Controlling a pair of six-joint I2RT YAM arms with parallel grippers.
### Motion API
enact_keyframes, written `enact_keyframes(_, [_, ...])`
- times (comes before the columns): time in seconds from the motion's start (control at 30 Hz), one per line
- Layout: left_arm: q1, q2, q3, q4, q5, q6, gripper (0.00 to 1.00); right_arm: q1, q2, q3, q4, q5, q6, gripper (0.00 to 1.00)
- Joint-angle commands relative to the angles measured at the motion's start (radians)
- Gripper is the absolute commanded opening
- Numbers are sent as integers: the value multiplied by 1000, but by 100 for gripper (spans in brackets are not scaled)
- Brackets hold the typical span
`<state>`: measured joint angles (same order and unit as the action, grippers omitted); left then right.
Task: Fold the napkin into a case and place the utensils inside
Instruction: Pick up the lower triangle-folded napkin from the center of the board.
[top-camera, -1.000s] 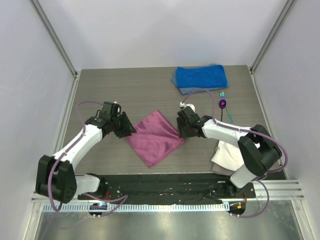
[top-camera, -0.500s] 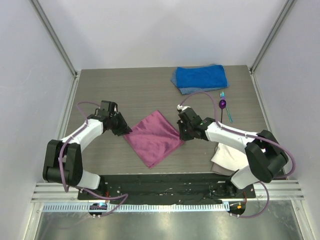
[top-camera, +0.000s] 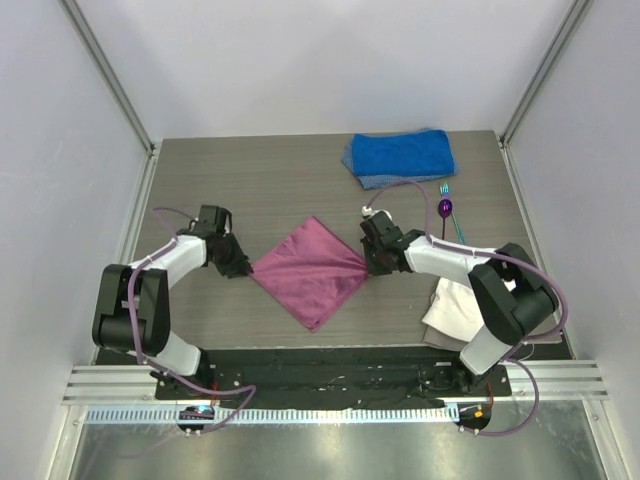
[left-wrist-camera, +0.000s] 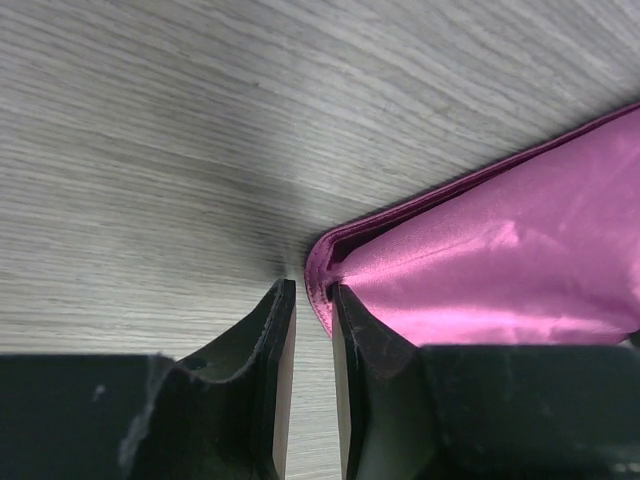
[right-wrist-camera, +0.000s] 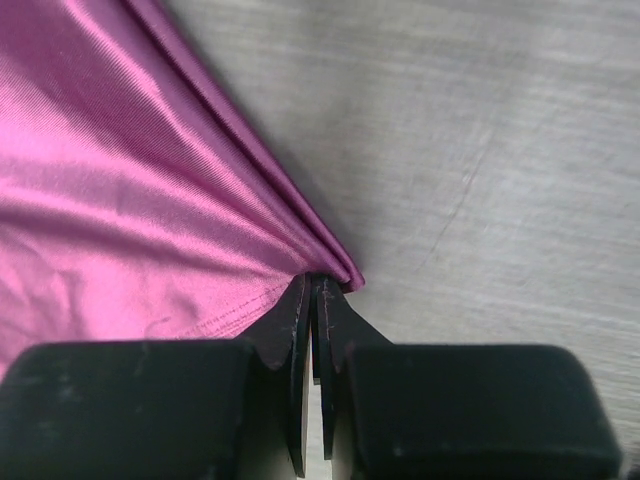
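**Operator:** Where is the napkin (top-camera: 312, 272), and which step is this?

**Guide:** The napkin lies flat as a diamond at the middle of the surface (top-camera: 250, 180), not yet folded. The spoon (top-camera: 445, 208) and fork (top-camera: 458, 230) rest well apart from it, at the far right. By my reading you are opening the first fold by taking two opposite corners.

**Operator:** And the hands?

**Guide:** Your right hand (right-wrist-camera: 313, 285) is clenched on the right corner, and the cloth gathers into creases at its tips. Your left hand (left-wrist-camera: 312, 290) straddles the left corner. The hem sits in the narrow gap between its jaws, but they do not bite it.

**Operator:** What does the next move call for?

**Guide:** Probably you should close the left pinch first. Then raise both corners level and together, since an uneven lift could skew so thin a fabric.
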<state>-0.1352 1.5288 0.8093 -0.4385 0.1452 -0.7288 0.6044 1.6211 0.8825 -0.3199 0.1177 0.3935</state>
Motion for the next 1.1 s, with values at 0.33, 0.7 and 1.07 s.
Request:
enact_keyframes(0.33, [-3, -444, 4, -128, 53, 14, 49, 210, -104, 189, -283, 286, -64, 60])
enact_keyframes(0.7, [-4, -674, -303, 156, 303, -233, 54, 518, 3, 289, -255, 105, 19, 66])
enact_keyframes(1.07, [-4, -762, -364, 107, 303, -227, 56, 587, 91, 248, -114, 51, -24, 54])
